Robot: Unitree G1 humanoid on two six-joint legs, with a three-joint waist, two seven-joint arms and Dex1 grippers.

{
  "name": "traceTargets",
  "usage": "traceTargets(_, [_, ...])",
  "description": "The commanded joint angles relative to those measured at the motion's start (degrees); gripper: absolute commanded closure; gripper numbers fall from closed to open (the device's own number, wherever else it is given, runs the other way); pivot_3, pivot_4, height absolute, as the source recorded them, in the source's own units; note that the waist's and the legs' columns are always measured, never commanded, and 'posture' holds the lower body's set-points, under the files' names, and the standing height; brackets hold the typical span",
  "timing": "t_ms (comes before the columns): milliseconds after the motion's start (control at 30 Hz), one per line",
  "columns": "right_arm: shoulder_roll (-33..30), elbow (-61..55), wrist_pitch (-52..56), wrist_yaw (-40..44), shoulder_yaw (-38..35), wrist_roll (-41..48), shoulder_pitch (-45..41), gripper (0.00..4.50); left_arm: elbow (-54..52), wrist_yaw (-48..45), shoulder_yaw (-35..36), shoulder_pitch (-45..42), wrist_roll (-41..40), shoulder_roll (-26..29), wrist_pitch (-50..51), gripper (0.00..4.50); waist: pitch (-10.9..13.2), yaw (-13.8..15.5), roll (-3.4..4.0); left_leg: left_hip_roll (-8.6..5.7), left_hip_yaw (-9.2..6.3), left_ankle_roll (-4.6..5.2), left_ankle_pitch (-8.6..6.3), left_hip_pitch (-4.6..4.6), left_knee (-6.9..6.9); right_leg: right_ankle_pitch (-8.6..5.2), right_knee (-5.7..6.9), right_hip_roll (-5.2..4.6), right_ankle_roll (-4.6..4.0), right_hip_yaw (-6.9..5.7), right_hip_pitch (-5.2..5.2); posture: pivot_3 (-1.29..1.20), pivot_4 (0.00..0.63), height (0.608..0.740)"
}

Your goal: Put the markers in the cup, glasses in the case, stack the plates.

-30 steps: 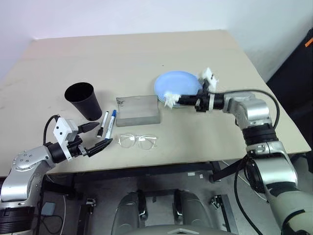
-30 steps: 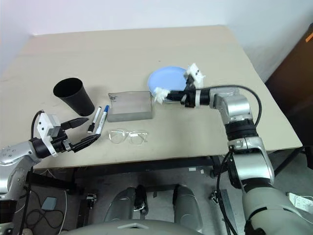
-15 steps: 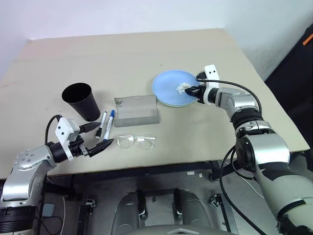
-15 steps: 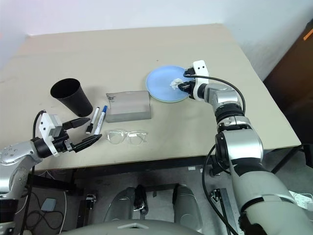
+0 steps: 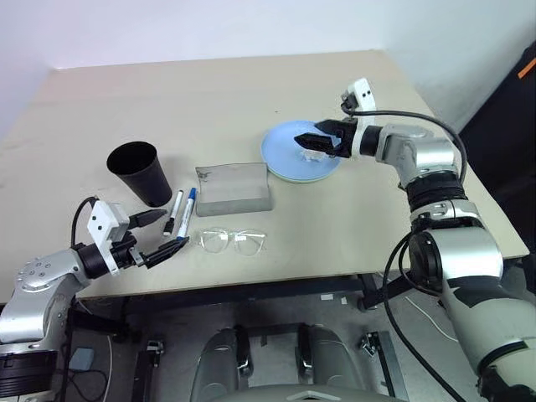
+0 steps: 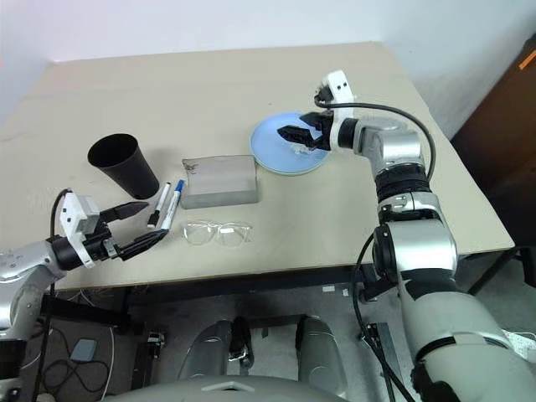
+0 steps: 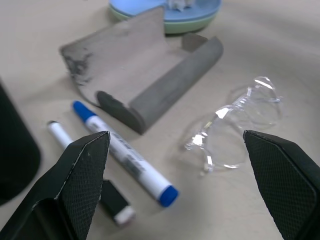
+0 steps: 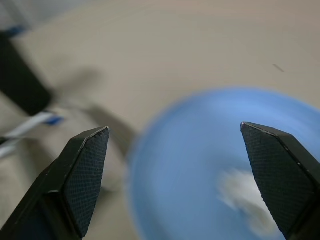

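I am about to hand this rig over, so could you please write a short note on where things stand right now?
Left end effector: open, empty, low near the markers.
Right end effector: open, empty, over the plates.
Done: blue plate stacked on the green plate; a white paper wad lies on top.
Left: both markers lie on the table between the black cup and the grey case; the glasses lie in front of the case.
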Motion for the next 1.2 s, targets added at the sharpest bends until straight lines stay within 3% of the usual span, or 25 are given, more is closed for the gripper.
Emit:
traceTargets(33, [-0.72,-14.11,10.02,7.87,5.25,4.06,2.17,0.02,-3.49,-0.41,4.75,0.95,-4.94,1.47,3.07,0.00,0.00,-0.10,-0.01,0.02,-0.01,0.00,0.00,0.00,0.01,0.00,-0.01,-0.03,0.00,0.01,-0.03,0.00,0.150,0.711])
traceTargets(267, [1.43,-18.79,17.54,13.13,12.47,6.10,1.75,0.02,-7.55,0.32,5.87,3.23,-6.59,3.39,7.64,0.00,-0.01,0.06,-0.02,0.02,-0.01,-0.01,-0.01,0.03,-0.02,0.05,-0.03,-0.03,-0.09,-0.01,-0.12,0.00,0.150,0.711])
traceTargets(500, [6.70,-12.75,18.29,16.52,21.67,3.20,-0.07,0.02,-13.87,1.88,6.43,5.74,-9.88,3.67,13.17,0.00,-0.01,0.00,-0.03,0.02,0.06,-0.01,-0.02,-0.03,-0.23,0.12,-0.31,0.02,-0.20,-0.07,-0.15,0.00,0.150,0.711])
traceTargets(700, [11.26,-8.28,17.92,18.39,24.75,2.33,-1.68,0.02,-16.53,-0.22,8.04,9.12,-12.04,6.12,16.45,0.00,-0.01,0.03,-0.02,0.03,0.13,-0.03,-0.01,-0.08,-0.33,0.12,-0.48,0.09,-0.18,-0.07,-0.18,0.00,0.150,0.711])
traceTargets(933, [15.87,-3.06,16.70,18.90,27.17,-0.33,-3.06,0.02,-15.46,-1.47,8.08,10.73,-10.01,6.56,14.58,0.00,-0.09,0.26,-0.16,0.05,0.54,-0.26,0.12,-0.08,-0.91,0.16,-0.46,0.00,-0.27,-0.06,-0.20,0.00,0.150,0.711])
traceTargets(1000, [16.62,-2.10,16.38,19.54,27.80,-1.04,-3.29,0.02,-14.42,-2.03,7.83,10.86,-9.26,6.34,13.52,0.00,-0.09,0.32,-0.18,0.09,1.08,-0.48,0.26,-0.08,-1.19,0.17,-0.44,-0.08,-0.29,-0.05,-0.70,0.00,0.150,0.711])
traceTargets(1200, [18.20,1.16,14.54,19.33,29.84,-4.44,-3.53,0.02,-11.16,-4.04,7.20,11.29,-7.24,5.46,9.97,0.00,-0.09,-0.49,-0.20,0.14,0.76,-0.58,0.32,-0.08,-1.11,0.19,-0.42,0.03,-0.30,0.02,-0.83,0.00,0.150,0.711])
